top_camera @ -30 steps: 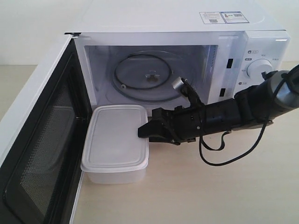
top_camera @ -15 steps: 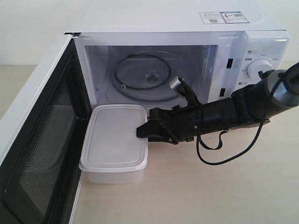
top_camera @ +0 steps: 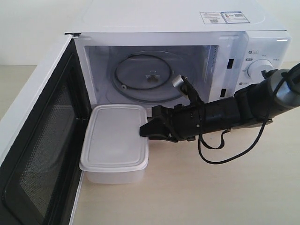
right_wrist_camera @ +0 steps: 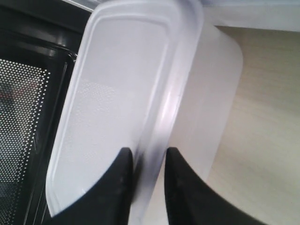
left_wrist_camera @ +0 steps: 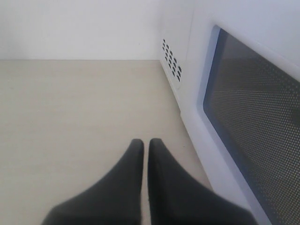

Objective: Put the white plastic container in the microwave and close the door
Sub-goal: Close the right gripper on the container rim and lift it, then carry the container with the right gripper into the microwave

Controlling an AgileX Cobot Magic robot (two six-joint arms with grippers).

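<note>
The right gripper [top_camera: 144, 131] is clamped on the right long rim of the white plastic container [top_camera: 115, 136], whose long axis points into the open microwave [top_camera: 164, 18], toward the back edge of the worktop [top_camera: 211, 197].

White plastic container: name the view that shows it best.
Exterior view: the white plastic container shows whole, lid and front wall. Right wrist view crops it, rim between the right gripper's fingers. Left wrist view shows none.
</note>
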